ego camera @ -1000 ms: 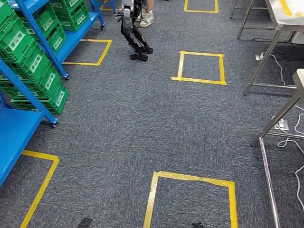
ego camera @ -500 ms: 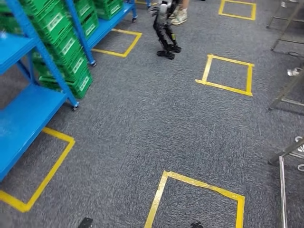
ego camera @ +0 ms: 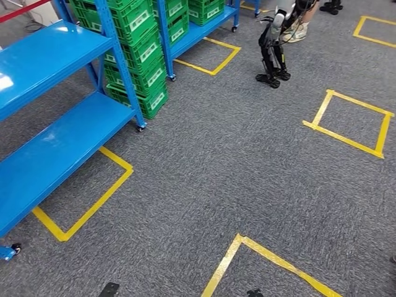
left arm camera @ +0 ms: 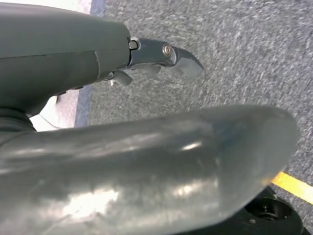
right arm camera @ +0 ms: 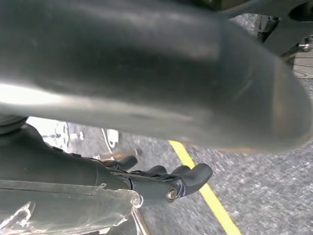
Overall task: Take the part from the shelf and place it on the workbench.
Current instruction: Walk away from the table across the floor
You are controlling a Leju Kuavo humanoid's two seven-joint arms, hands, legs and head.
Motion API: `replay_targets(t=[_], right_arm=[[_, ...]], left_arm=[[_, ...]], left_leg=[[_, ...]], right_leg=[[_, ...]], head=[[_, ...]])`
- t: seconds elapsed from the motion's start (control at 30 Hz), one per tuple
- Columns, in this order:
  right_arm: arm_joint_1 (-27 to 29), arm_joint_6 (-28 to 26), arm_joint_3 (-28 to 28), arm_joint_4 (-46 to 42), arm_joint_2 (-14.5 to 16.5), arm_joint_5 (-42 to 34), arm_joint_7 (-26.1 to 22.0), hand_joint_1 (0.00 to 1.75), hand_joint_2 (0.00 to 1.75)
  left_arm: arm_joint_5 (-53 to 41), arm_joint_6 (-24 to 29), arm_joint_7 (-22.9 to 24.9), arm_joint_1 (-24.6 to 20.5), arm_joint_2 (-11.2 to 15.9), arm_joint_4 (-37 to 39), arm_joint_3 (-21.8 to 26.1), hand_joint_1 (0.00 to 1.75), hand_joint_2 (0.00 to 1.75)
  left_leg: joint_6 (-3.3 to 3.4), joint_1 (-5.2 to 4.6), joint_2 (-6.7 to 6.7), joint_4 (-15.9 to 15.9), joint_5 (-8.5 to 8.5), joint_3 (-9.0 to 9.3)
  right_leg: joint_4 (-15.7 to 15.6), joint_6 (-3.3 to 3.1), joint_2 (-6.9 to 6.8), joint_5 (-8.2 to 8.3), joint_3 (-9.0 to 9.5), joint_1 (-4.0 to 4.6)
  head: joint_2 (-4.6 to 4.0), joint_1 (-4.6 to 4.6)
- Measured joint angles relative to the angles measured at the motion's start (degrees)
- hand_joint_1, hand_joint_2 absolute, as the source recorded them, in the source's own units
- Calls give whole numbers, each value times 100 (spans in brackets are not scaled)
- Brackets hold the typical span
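Head view: a blue shelf [ego camera: 55, 154] fills the left of the frame, its two near decks bare, with green crates [ego camera: 140, 59] stacked in the bay beyond. Yellow tape squares [ego camera: 345, 120] mark the grey carpet [ego camera: 210, 167]; another robot [ego camera: 275, 46] stands at the far end. No part can be picked out; it may sit in a crate, though that cannot be told. The shelf lies ahead and to the robot's left, so the left arm looks the nearer.

Left wrist view: the left hand [left arm camera: 162, 56] hangs over carpet, fingers loosely extended, holding nothing.

Right wrist view: the right hand [right arm camera: 166, 181] hangs likewise, fingers gently curled but apart, empty, above a yellow line [right arm camera: 203, 191].
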Motion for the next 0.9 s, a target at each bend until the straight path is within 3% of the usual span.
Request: replay_targets(t=[0.03,0.1,0.13,0.2,0.27,0.3,0.33,0.4,0.47,0.53,0.57,0.63,0.7,0.77,0.8,0.83,0.9], right_arm=[[-6,1,0,0,2,0,1,0,0],[-9,-1,0,-2,1,2,6,0,0],[-5,-1,0,-3,1,6,8,0,0],[11,-2,0,-4,-2,13,11,0,0],[23,-2,0,-4,-2,15,17,0,0],[21,-2,0,-4,-2,16,19,0,0],[16,-2,0,-4,-2,18,20,0,0],[5,-2,0,-4,-2,21,20,0,0],[4,-3,0,-4,-2,24,20,0,0],[-6,-3,1,-4,-2,27,18,0,0],[-14,-2,1,-4,-2,30,15,0,0],[-21,-2,3,-4,-2,35,4,0,0],[-3,-2,3,-4,-2,39,-5,0,0],[17,-2,2,-4,-2,42,-7,0,0],[21,-2,2,-4,-2,43,-7,0,0],[21,-2,2,-4,-2,45,-7,0,0],[19,-2,2,-4,-2,48,-7,0,0]], left_arm=[[-3,4,0,14,4,0,1,0,0],[-13,8,0,34,8,0,3,0,0],[-20,9,0,29,9,0,4,0,0],[-36,8,0,5,-2,0,4,0,0],[-41,6,0,0,-13,0,4,0,0],[-42,5,0,9,-15,0,4,0,0],[-43,5,0,16,-14,0,4,0,0],[-45,5,0,11,-11,0,4,0,0],[-47,5,0,-17,-11,0,4,0,0],[-48,5,0,-18,-12,0,4,0,0],[-49,5,0,-4,-13,0,5,0,0],[-55,6,0,8,-6,0,6,0,0],[-69,6,0,-11,-2,0,6,0,0],[-83,3,0,-21,-4,0,6,0,0],[-87,2,0,-13,-4,0,6,0,0],[-89,0,0,-5,-4,0,6,0,0],[-94,-1,0,0,-6,0,6,0,0]], left_leg=[[-36,10,-53,-27,21,-8],[-96,-5,98,39,-44,-56],[-118,-19,261,214,-165,-143],[-153,-29,577,861,-518,-453],[-174,-21,664,1391,-690,-703],[-176,-18,682,1395,-625,-693],[-173,-17,715,1188,-472,-573],[-146,-42,968,445,-136,-156],[-77,-77,1172,-38,-14,93],[4,-91,1098,-115,-20,109],[37,-81,1035,-133,-11,119],[108,-46,906,-167,12,145],[158,-26,763,-175,21,148],[174,-26,595,-175,23,146],[171,-24,508,-175,25,150],[163,-19,421,-174,28,157],[123,-9,252,-165,32,165]], right_leg=[[-11,-30,-59,18,9,3],[-65,-103,-193,52,31,-6],[-97,-133,-272,66,44,-12],[-123,-169,-443,70,56,2],[-124,-179,-622,60,56,11],[-124,-180,-703,54,60,12],[-124,-174,-774,48,68,12],[-120,-139,-902,25,97,29],[-123,-83,-1017,-3,128,67],[-153,-24,-1137,-14,178,85],[-156,12,-1119,-31,202,79],[53,70,-859,-190,144,57],[733,95,-556,-546,-162,42],[1385,101,-483,-778,-486,43],[1435,99,-474,-728,-528,42],[1249,93,-457,-565,-455,37],[491,89,-274,-166,-112,5]], head=[[0,-1],[0,-23],[0,-45],[0,-85],[0,-89],[0,-89],[0,-90],[0,-94],[0,-99],[0,-101],[0,-96],[0,-79],[0,-51],[0,-41],[0,-39],[0,-40],[0,-37]])
